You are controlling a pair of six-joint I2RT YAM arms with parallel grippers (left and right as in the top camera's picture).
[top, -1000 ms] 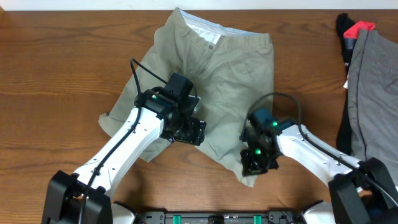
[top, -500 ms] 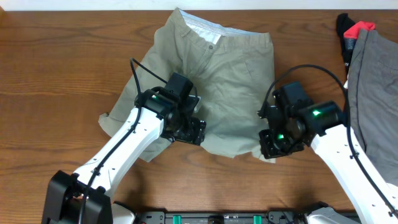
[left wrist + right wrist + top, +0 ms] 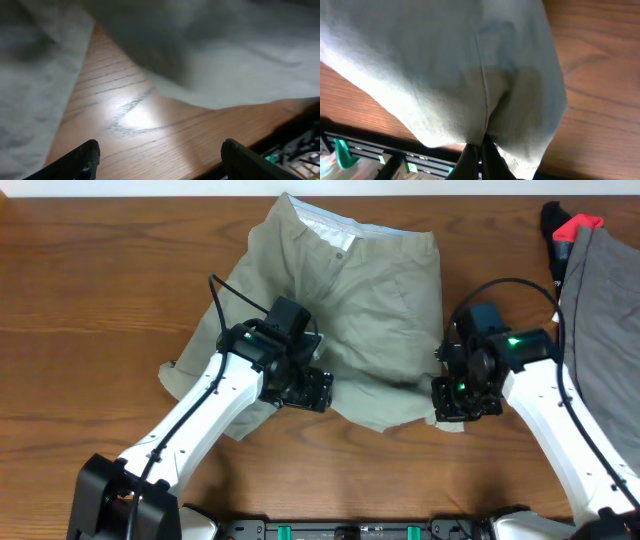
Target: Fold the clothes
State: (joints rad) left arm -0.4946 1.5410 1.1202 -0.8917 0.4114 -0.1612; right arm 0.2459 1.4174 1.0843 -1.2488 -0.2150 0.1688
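Two grippers over khaki shorts (image 3: 360,310) mid-frame: right gripper (image 3: 481,150) pinches a hem fold, left gripper (image 3: 160,160) hangs spread; that thin pinch could slip.

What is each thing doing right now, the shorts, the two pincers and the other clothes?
shorts: spread out, not folded yet, one leg's hem pinched and lifted.
right pincer: shut on the shorts' hem.
left pincer: open, holding nothing, low by the other leg.
grey garment: lying untouched at the table's right edge.
black and red cloth: bunched up beside the grey garment.
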